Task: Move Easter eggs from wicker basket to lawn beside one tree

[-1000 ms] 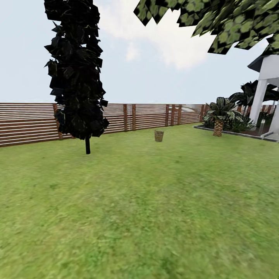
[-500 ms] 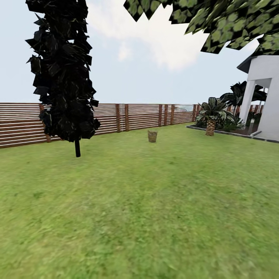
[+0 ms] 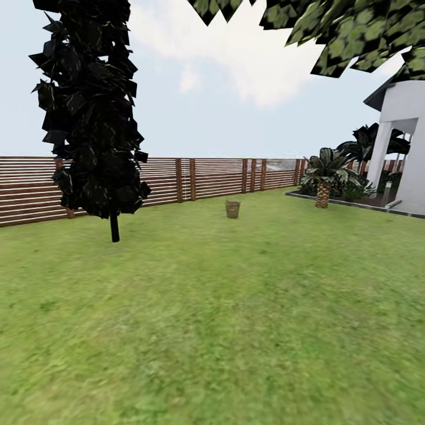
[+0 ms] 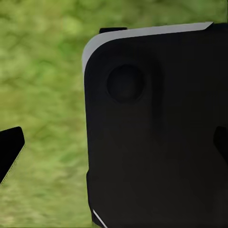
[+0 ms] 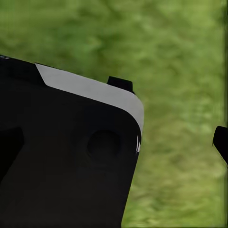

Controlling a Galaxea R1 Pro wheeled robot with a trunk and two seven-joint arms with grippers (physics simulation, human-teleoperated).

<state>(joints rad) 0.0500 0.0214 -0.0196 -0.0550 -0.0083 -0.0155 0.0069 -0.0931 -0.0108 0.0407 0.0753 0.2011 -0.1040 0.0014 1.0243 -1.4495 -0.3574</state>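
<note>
Wicker basket (image 3: 232, 208) right of conifer (image 3: 94, 112)

The wicker basket (image 3: 232, 209) looks brown, woven and rough, standing on a lawn (image 3: 236, 319) of mottled, matt green grass. The fence (image 3: 212, 176) along the lawn's far edge is brown slatted wood. The house (image 3: 407, 147) at the lawn's right edge has smooth, matt white walls.

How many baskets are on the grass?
1. The wicker basket stands far off on the lawn, in front of the wooden fence, between the dark conifer and the palm plant. No others show.
</note>
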